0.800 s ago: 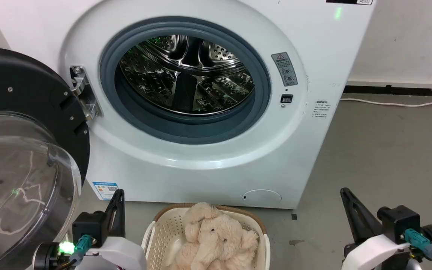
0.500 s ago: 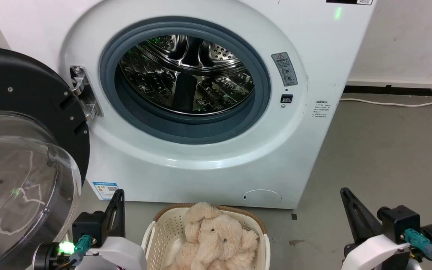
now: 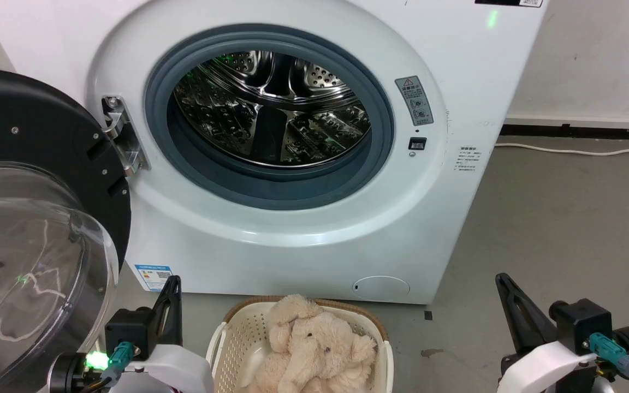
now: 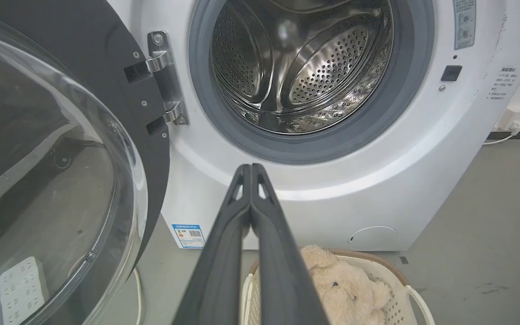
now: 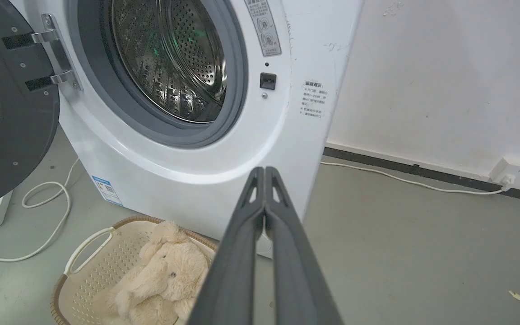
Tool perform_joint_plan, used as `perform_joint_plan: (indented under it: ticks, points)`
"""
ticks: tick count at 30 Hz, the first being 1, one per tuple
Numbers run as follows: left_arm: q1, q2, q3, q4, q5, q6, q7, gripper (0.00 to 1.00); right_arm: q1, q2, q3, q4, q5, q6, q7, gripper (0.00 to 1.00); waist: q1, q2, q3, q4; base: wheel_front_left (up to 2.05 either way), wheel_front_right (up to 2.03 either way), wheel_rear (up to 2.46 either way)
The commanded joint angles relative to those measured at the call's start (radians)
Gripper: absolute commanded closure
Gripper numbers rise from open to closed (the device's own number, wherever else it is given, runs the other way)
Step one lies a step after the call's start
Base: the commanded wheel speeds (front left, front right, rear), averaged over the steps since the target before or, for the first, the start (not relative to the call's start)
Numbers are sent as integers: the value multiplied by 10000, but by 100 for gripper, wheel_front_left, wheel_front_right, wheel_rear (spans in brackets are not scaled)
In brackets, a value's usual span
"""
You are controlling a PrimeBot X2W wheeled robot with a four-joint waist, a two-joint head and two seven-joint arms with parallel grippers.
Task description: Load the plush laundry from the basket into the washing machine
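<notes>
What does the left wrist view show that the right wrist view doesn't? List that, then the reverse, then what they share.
Left wrist, not right: the left end effector, shut, and the broad clear bowl of the door, of which the right wrist view catches a sliver.
Right wrist, not left: the right end effector, shut, and a pale scrap on the floor.
Both: the washer, its drum, the hinge, and the plush lying in the basket.
</notes>
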Motion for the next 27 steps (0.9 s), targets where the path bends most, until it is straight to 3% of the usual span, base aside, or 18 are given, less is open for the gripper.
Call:
perform_joint_plan:
  ticks: [1,14,15,27]
  points:
    - [-148,1,3,-47,16,-43,3,100,-118,-10,-3,-51,-74,6,3,100,0,0,0,0,0,0,0]
    - [-148,1,3,-47,16,-43,3,100,-118,-10,-3,-51,-74,6,3,100,0,0,0,0,0,0,0]
    - [0,0,0,0,0,0,-1,0,0,0,0,0,1,0,-1,0,0,0,0,0,0,0,0]
    - [-35,0,-113,-61,-31,-5,-157,0,15,-1,-54,-42,186,0,-157,0,0,0,53,-7,0,0,0]
